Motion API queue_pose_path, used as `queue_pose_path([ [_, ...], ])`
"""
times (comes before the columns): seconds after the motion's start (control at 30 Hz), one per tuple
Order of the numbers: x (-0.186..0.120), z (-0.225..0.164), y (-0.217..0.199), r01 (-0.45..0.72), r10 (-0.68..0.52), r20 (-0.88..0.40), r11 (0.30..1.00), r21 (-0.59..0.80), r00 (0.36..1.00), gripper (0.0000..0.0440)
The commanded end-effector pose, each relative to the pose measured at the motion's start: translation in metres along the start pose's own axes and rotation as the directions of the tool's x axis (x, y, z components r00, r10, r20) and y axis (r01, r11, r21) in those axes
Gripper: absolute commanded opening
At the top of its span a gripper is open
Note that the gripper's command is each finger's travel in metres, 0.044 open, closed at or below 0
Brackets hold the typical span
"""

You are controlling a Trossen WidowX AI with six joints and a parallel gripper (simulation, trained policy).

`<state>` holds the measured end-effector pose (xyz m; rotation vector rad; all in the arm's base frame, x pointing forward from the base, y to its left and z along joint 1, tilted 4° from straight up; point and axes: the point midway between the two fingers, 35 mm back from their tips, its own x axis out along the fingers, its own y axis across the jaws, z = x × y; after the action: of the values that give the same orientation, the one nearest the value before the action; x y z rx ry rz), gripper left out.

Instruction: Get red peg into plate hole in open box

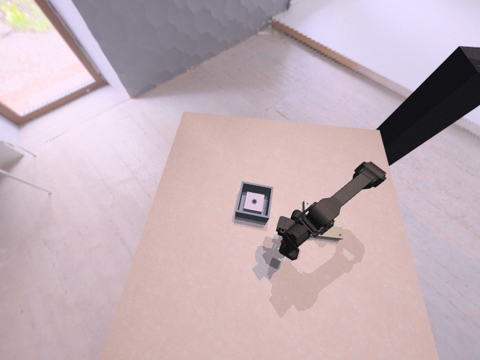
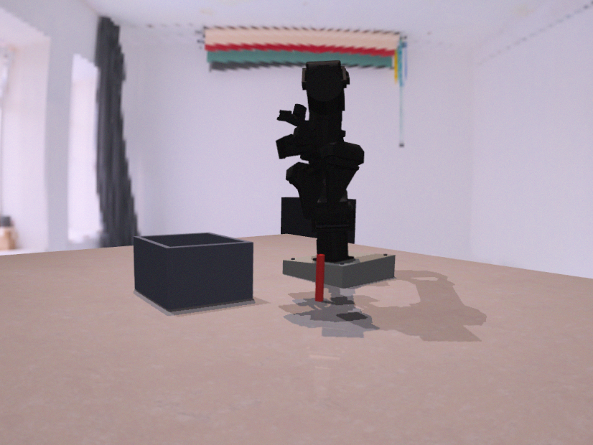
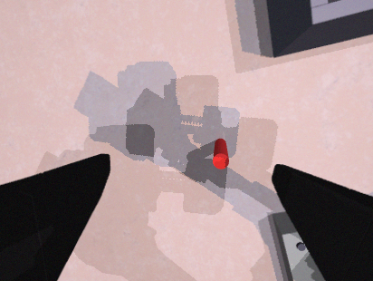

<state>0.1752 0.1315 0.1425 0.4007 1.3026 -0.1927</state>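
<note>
Red peg (image 1: 282,241) (image 2: 319,278) (image 3: 220,156) seen standing roughly upright on the table, outside the open box (image 1: 251,216) (image 2: 210,275) (image 3: 290,27) and apart from it, on the side toward the arm's base in exterior view. Pincer (image 1: 282,240) (image 2: 327,205) (image 3: 194,167) spread wide, nothing gripped, held above the peg. In wrist view, peg seen off-centre between the fingers, toward the box-side finger; centring, then straight lowering, judged to be needed.
</note>
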Motion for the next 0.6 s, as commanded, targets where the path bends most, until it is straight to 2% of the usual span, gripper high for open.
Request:
queue_pose_path([
  [0.0,0.016,-0.003,-0.012,0.076,-0.072,-0.041,0.992,0.101,0.997,0.044],
  [0.27,0.049,-0.007,-0.027,0.169,-0.149,-0.091,0.944,0.284,0.985,0.0438],
  [0.57,0.09,-0.014,-0.034,0.176,-0.148,-0.1,0.889,0.422,0.984,0.0436],
])
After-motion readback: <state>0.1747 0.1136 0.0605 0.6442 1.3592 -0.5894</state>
